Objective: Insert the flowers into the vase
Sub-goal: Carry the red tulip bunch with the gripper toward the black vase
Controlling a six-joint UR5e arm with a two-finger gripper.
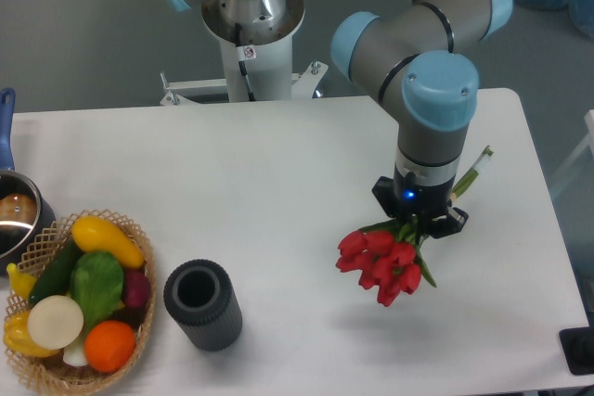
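Camera view: tool (419,222) fingers visible above flowers (382,263), stems mostly covered.

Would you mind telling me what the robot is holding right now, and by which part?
The pincer holds the flowers by their green stems, just behind the red buds, lifted above the table.

On my white table (278,183) I see the vase (203,304) standing upright beside a basket (139,248) of produce, and a pot (17,215) at the left edge.
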